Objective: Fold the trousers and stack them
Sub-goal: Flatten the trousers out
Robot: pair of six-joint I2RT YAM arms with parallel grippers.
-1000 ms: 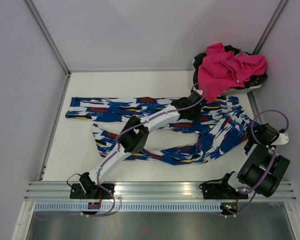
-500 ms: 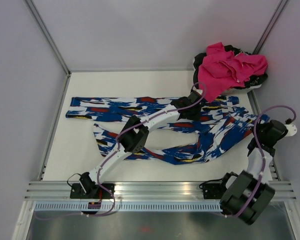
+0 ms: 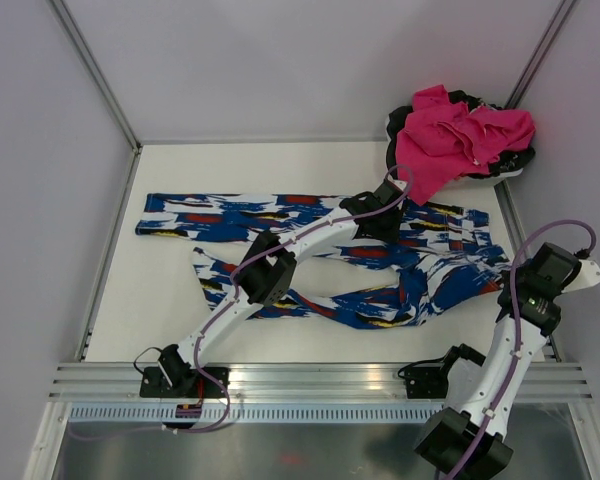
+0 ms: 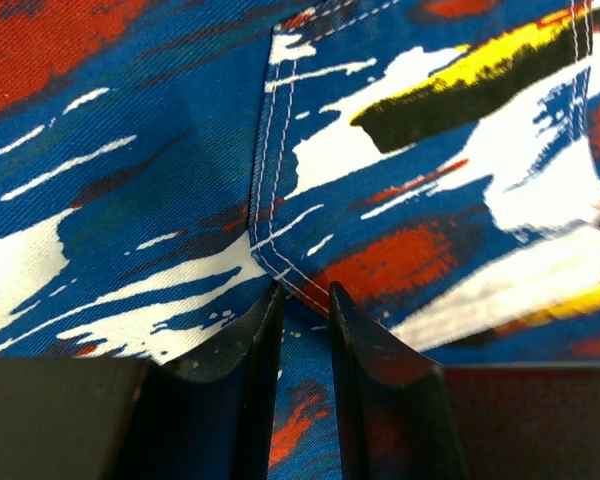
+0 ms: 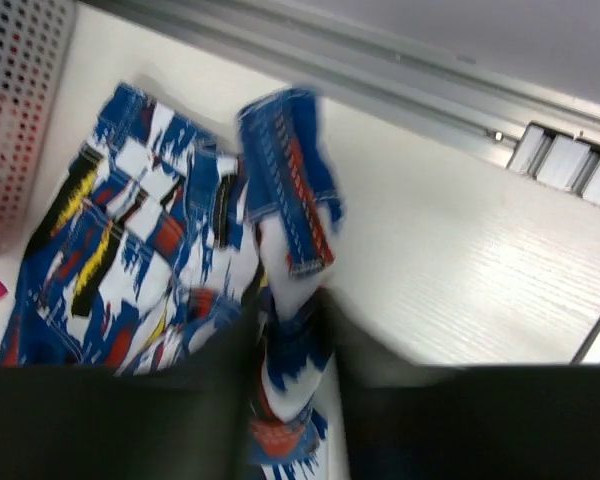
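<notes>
The trousers [image 3: 420, 270] lie spread on the desk [image 3: 230, 170], not yet folded. The left hand [image 4: 305, 295] pinches their cloth; the right hand [image 5: 290, 310] is raised near the waist, opening. Folding and stacking remain.

table [image 3: 230, 165]: carries the trousers [image 3: 220, 213] across its middle
legs: run leftward, one behind the other; the near leg slants toward the front edge
waist: at the right, close to the table's right edge
basket [image 3: 515, 166]: past the far right corner, behind the waist
garment [image 3: 450, 135]: heaped in the basket, spilling over its near rim
left gripper [image 4: 302, 295]: down on the trousers' far side, beside the waist
right gripper [image 5: 290, 310]: at the waist's right end, raised and opening
</notes>
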